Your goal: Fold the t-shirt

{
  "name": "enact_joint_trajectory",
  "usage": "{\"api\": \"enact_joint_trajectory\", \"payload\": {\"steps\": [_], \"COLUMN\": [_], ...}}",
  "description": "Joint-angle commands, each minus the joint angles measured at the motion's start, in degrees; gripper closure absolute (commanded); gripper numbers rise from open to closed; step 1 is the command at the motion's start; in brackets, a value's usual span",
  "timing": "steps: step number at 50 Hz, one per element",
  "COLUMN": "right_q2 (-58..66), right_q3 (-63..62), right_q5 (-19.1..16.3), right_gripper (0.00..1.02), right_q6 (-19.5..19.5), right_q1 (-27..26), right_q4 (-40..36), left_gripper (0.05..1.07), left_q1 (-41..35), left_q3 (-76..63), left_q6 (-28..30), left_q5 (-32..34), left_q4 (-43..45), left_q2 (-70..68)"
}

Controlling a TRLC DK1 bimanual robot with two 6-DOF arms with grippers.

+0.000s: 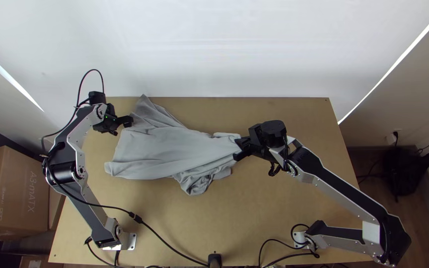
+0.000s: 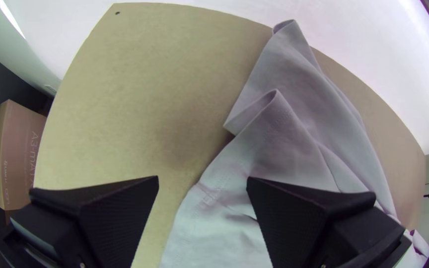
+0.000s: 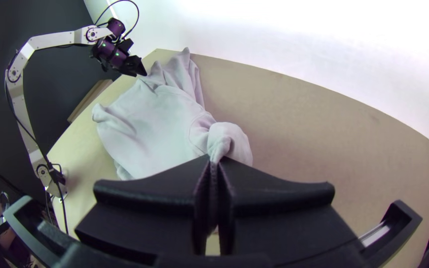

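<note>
The grey t-shirt lies bunched and partly folded over on the left and middle of the table, a pointed part reaching the far edge. At its right end my right gripper is shut on a gathered bit of cloth; in the right wrist view the cloth runs between the fingers of that gripper. My left gripper stands open at the shirt's upper left edge. In the left wrist view, the shirt lies beneath one finger of the left gripper, with bare table below the other.
Bare wooden table lies in front of the shirt and to its right. Black cables cross the near edge. A white wall rises behind the far edge, and a cardboard box stands left of the table.
</note>
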Motion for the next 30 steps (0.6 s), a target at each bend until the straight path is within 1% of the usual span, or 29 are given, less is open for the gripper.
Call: {"api": "enact_joint_trajectory", "payload": {"steps": [1,4,7,11,14,18,24,30], "right_q2": [-0.33,-0.16,-0.07,0.19,0.28,0.37,0.55,0.63], "right_q3": [-0.43,-0.16,0.01,0.54,0.89,1.15,1.68,2.38], "right_q5": [0.51,0.51,0.51,0.51,0.51,0.51,0.68,1.04], "right_gripper": [1.00,1.00,1.00,1.00,1.00,1.00,1.00,1.00], "right_q6": [1.21,1.21,1.21,1.21,1.12,1.04,1.04,1.12], "right_q1": [-0.50,-0.50,-0.50,-0.85,-1.38,-2.26,-4.19,-7.18], "right_q4": [1.04,1.12,1.12,1.12,1.12,1.12,1.21,1.48], "left_gripper": [0.24,0.47,0.67,1.05,1.05,1.05,1.05,1.05], "left_q1": [-0.52,-0.78,-1.13,-1.66,-1.66,-0.87,1.07,2.12], "left_q3": [1.13,-0.10,-1.51,-5.02,-6.78,-6.96,-4.67,-3.18], "left_q6": [1.53,2.15,2.50,4.00,5.14,4.96,2.85,0.13], "left_q5": [0.55,0.64,0.64,0.64,1.96,2.22,2.31,2.31], "left_q4": [-1.37,-1.89,-1.89,0.92,1.18,1.53,0.48,0.22], "left_q2": [1.91,1.55,0.85,-1.08,-2.23,-3.46,-6.53,-12.07]}}
